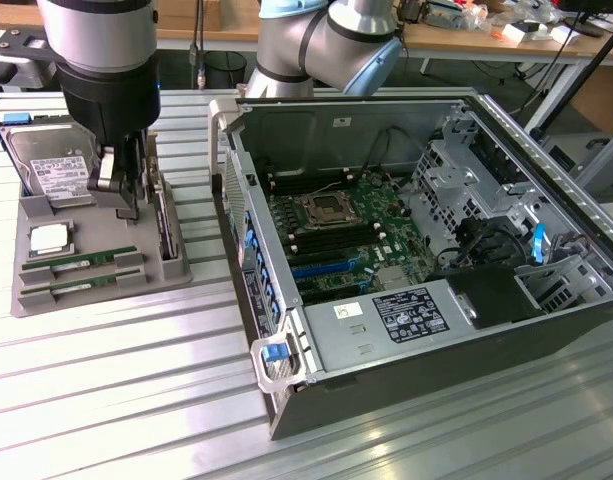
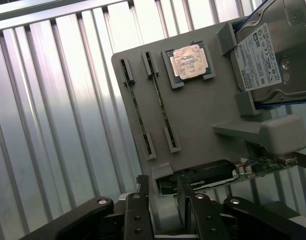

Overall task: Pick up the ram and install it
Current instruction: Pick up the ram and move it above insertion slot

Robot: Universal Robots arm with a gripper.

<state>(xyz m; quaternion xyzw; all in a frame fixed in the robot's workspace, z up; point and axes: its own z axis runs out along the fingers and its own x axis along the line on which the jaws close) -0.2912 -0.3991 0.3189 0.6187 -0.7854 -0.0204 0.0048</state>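
The surface is a bench of ribbed, silvery metal slats. Two things sit directly on it: a grey holder tray toward the exterior view's left, and an open computer case lying on its side toward the right, near the tray but not touching it.

Bright even light, glare on ribbed metal table, soft shadows

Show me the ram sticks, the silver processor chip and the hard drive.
ram sticks (image 1: pixel 86 260), exterior view, middle of one green stick.
processor chip (image 2: pixel 190 61), wrist view, centre of its silver lid.
hard drive (image 2: pixel 258 57), wrist view, on its white label.
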